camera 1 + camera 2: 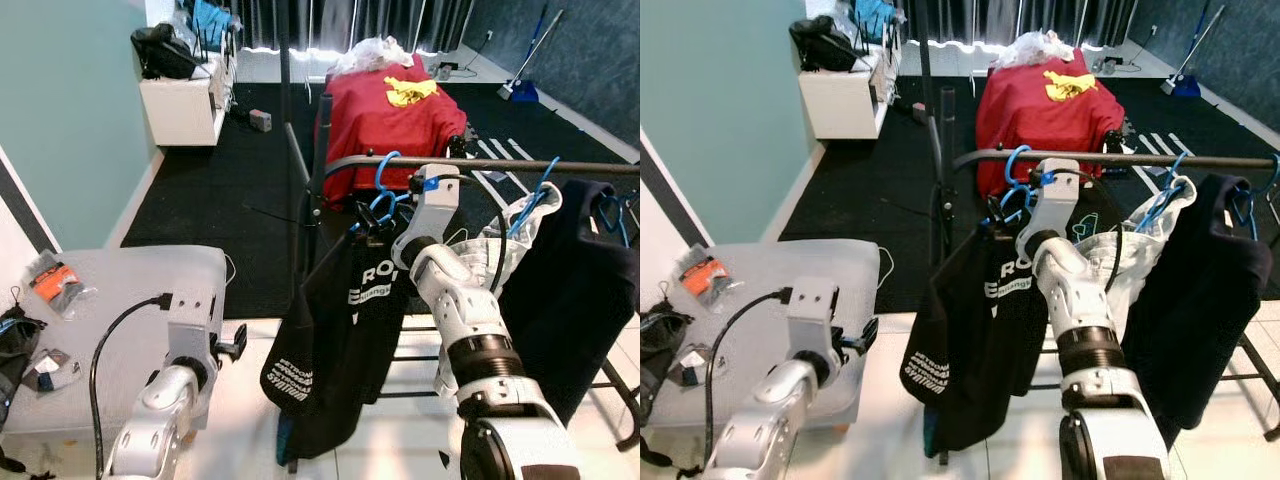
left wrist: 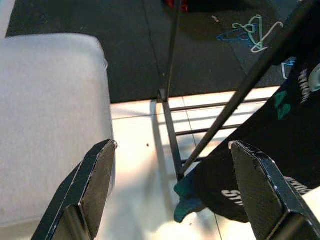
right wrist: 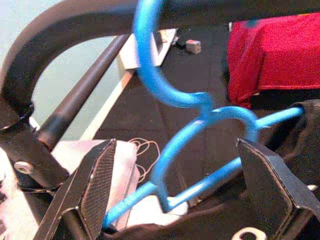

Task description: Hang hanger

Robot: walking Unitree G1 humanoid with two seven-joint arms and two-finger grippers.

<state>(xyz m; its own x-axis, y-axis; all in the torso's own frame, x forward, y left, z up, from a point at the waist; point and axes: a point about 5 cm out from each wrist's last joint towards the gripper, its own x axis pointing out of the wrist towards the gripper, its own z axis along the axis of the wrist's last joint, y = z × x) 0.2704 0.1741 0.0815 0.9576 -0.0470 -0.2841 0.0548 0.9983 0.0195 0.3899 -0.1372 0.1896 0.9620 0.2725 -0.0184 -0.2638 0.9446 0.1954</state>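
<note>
From the head, the right gripper (image 1: 372, 222) is up by the black rail (image 1: 520, 165) of the clothes rack. The blue hanger (image 1: 383, 190) has its hook over that rail, and a black shirt (image 1: 335, 330) with white letters hangs from it. More dark clothes (image 1: 575, 280) hang farther right. The left gripper (image 1: 236, 344) is low on the left, next to a grey table (image 1: 130, 290). A red cloth (image 1: 385, 115) lies far back. In the left wrist view, the left gripper (image 2: 175, 195) is spread open and holds nothing. In the right wrist view, the right gripper (image 3: 177, 195) is spread open too, with the blue hanger between its fingers (image 3: 97, 185) but loose.
</note>
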